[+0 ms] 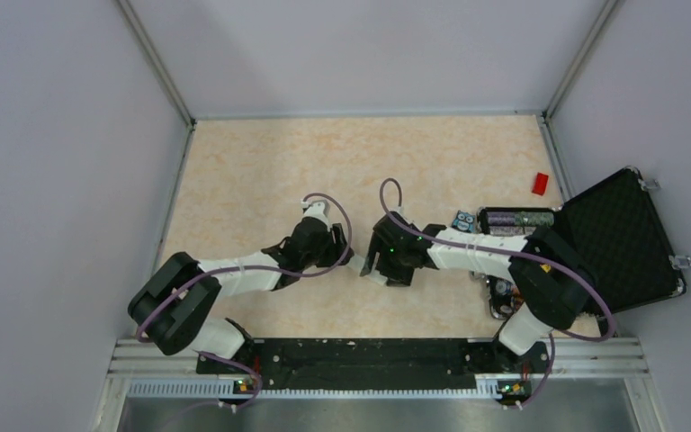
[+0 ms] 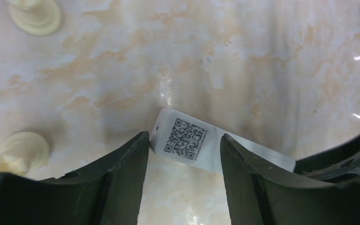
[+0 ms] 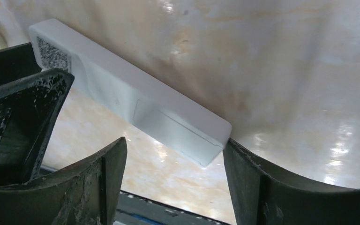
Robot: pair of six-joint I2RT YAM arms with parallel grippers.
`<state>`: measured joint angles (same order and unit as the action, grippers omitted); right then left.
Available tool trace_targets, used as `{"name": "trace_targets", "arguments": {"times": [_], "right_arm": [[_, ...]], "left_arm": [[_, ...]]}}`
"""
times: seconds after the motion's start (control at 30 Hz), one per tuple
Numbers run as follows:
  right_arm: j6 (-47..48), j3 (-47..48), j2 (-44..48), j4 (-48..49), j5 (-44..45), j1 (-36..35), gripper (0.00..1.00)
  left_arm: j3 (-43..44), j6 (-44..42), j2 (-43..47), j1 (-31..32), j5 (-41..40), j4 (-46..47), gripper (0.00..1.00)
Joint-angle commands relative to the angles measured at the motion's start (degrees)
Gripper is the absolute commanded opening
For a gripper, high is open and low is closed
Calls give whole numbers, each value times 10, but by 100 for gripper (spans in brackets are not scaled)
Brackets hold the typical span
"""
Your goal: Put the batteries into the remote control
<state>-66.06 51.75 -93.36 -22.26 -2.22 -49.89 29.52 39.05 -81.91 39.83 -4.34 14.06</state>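
Observation:
The remote control is a slim white bar on the marbled table between my two grippers. In the left wrist view its end with a QR label sits between the tips of my left gripper. That gripper is open, and its left fingertip is at the label's corner. In the right wrist view the remote shows its back cover. Its near end rests against the right finger of my open right gripper. The batteries are out of view.
Two cream lumps lie left of the left gripper. An open black case stands at the right, with a striped roll and a red block near it. Grey walls enclose the table.

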Motion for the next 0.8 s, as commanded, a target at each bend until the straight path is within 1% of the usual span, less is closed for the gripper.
{"name": "trace_targets", "arguments": {"times": [0.0,0.17,0.23,0.37,0.47,0.53,0.6,0.77], "right_arm": [[60,-42,62,-6,63,-2,74],[88,-86,121,-19,53,-1,75],[99,-95,146,-35,59,-1,75],[142,-97,198,-37,76,-2,75],[218,-82,219,-6,66,-2,76],[273,-63,210,11,48,-3,76],[321,-34,182,14,49,-13,77],[414,52,62,-2,77,-42,77]], "left_arm": [[40,-2,25,11,50,-26,64],[54,-6,61,11,49,-50,80],[58,-7,77,11,26,-61,83],[60,-4,130,10,3,-110,86],[56,3,191,10,-21,-162,86],[51,14,244,10,-38,-197,86],[47,26,287,9,-57,-239,86],[40,65,401,9,-111,-333,85]]}}
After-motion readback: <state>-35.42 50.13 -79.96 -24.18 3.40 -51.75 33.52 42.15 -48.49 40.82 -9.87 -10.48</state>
